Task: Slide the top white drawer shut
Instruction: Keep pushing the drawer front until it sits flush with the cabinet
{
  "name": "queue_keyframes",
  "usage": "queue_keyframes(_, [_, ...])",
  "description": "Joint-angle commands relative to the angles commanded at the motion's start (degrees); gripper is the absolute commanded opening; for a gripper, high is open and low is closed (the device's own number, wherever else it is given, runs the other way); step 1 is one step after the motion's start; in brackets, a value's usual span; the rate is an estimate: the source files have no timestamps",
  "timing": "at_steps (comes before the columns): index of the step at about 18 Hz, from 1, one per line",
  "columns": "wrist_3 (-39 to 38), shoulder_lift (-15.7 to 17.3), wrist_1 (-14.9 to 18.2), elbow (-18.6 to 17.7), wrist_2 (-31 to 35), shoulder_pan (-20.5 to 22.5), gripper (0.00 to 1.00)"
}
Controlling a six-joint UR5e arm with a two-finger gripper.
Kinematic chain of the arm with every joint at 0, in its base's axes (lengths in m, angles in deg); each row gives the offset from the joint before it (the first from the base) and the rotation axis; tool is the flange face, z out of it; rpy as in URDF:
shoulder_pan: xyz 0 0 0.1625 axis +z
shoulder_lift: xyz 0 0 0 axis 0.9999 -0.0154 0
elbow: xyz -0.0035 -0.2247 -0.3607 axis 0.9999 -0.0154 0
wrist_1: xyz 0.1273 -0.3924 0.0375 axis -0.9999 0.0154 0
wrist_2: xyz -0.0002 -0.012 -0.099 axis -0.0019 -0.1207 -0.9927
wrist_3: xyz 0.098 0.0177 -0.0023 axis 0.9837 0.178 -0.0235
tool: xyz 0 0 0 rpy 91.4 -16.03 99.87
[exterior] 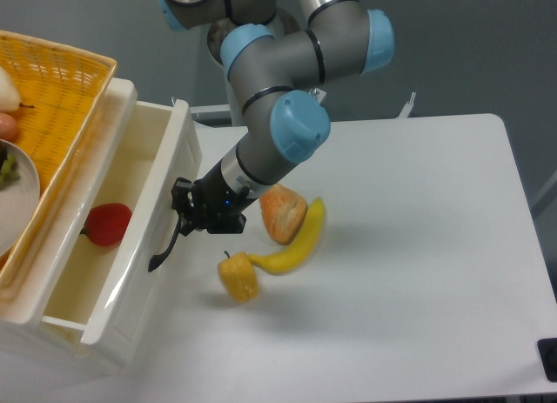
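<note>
The top white drawer (139, 238) stands partly open at the left, its glossy front panel facing right and tilted in view. A red pepper (106, 224) lies inside it. My gripper (184, 213) is pressed against the drawer front just above the black arched handle (164, 249). Its dark fingers are bunched together and look shut, with nothing held between them. The lower drawer is mostly hidden beneath the open one.
A yellow wicker basket (61, 90) holding a plate and fruit sits on the cabinet top at left. On the white table (418, 272) lie a yellow pepper (238, 278), a banana (296, 241) and a bread roll (283, 213), just right of my gripper.
</note>
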Motion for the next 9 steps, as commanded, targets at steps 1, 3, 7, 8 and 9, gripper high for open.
queue_keyframes(1, [-0.3,0.0,-0.1,0.0,0.0,-0.3,0.12])
queue_keyframes(3, [-0.9,0.0,-0.2,0.0,0.1,-0.7,0.12])
queue_keyframes(7, [-1.1,0.1,-0.1,0.1,0.1,-1.6,0.12])
queue_keyframes(8, [-1.5,0.2,-0.2,0.1,0.2,-1.8,0.12])
queue_keyframes(9, [-2.0,0.3,-0.3,0.1,0.2,-1.9,0.12])
